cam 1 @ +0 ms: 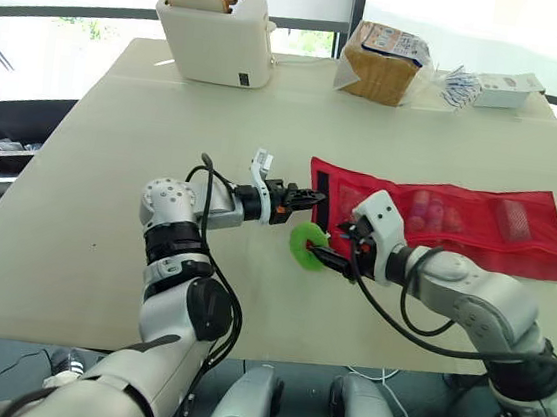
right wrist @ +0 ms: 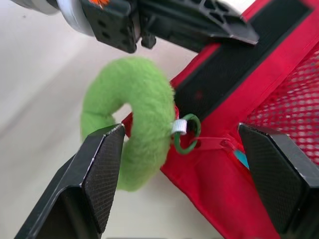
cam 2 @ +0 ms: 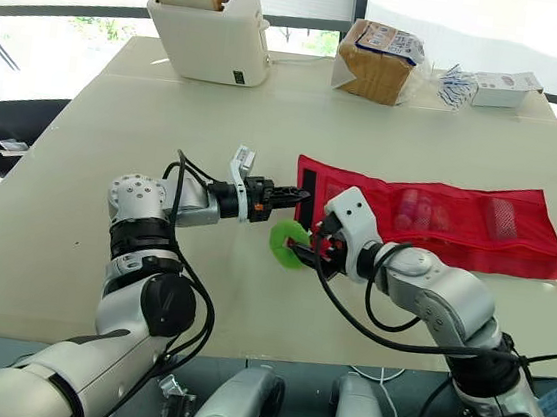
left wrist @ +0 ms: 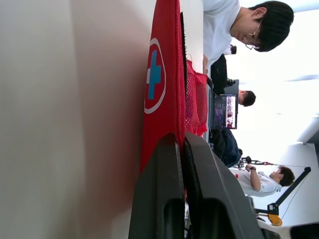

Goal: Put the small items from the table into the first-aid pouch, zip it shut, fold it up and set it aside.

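Two claws meet at one end of the red pouch. The right claw has its fingers wide apart, one on each side of the green fluffy ring that hangs from the zip tag. The left claw has its fingers pressed together, pinching the black strip at the pouch's end. The pouch lies long and flat on the tabletop, and small things show through its net pockets. A toaster stands well away at the far edge.

What could go wrong? The fluff is soft, so I think the right claw may squash it and slip off when it pulls. If the left claw lets the strip go, the whole pouch may slide along and the zip will not run.
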